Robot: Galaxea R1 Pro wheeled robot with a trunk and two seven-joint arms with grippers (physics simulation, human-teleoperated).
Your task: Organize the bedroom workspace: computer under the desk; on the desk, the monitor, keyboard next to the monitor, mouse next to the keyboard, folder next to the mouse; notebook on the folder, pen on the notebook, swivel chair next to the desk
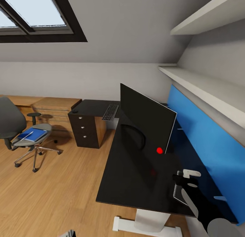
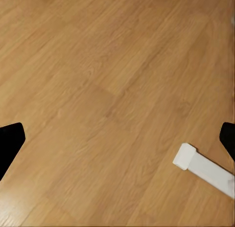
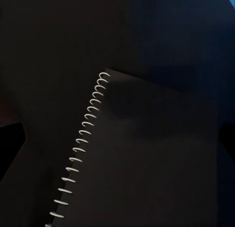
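Observation:
The monitor (image 1: 146,119) stands on the glossy black desk (image 1: 126,175). Farther back on the desk lie the keyboard (image 1: 110,112) and the mouse (image 1: 74,111). At the left, the swivel chair (image 1: 13,124) carries the blue folder (image 1: 34,134) with the pen (image 1: 24,137) across it. My right gripper (image 1: 183,178) hangs open just above the dark spiral-bound notebook (image 1: 179,193) (image 3: 152,158) on the desk's near right end. My left gripper (image 2: 117,139) is open over bare wooden floor. The computer is out of view.
Black drawers (image 1: 85,129) sit under the desk's far end, with light wooden cabinets (image 1: 58,106) beyond. A blue panel (image 1: 204,138) and white shelves (image 1: 204,89) line the wall on the right. The desk's white foot (image 2: 203,168) (image 1: 146,226) rests on the floor.

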